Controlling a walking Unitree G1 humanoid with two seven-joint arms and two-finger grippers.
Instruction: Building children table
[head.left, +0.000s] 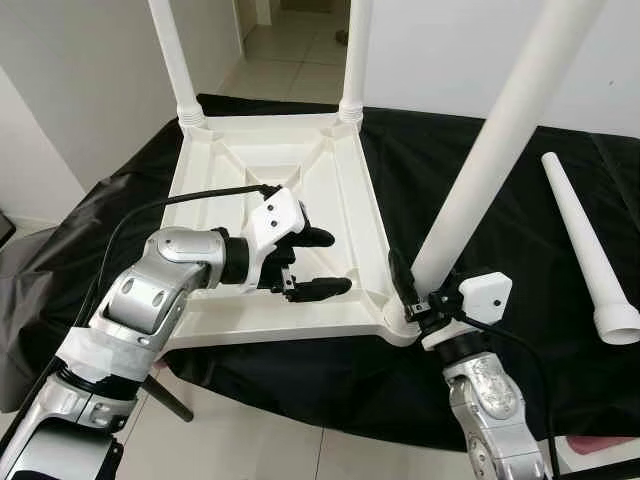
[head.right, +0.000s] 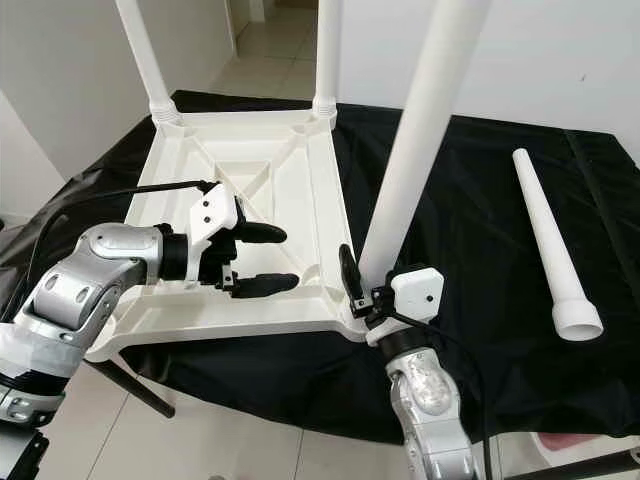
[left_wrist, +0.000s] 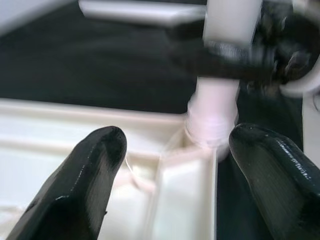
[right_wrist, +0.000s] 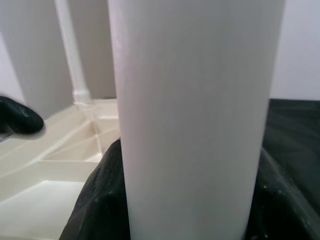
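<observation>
Children's table top (head.left: 270, 180), white plastic, lies upside down on a black cloth (head.left: 500, 350), its ribbed underside facing up. Two legs (head.left: 172, 50) already stand in the corners farthest from the grippers. A third leg (head.left: 500, 130) rises from the near corner by the right gripper (head.left: 408, 290), whose black fingers are pressed against the leg's base just above the socket, pinching it; the right wrist view looks level at the side of the white tube between them. The left gripper (head.left: 315, 262) hovers over the underside of the table top, just beside that same corner, with its fingers (left_wrist: 85, 175) spread and nothing between them. Beyond the right gripper, well apart on the cloth, lies the fourth leg (head.left: 590, 250), loose.

The step in hand appears to be seating the third leg. Next, it likely needs pressing or twisting home while the left gripper steadies the top, then the loose leg needs fetching.
</observation>
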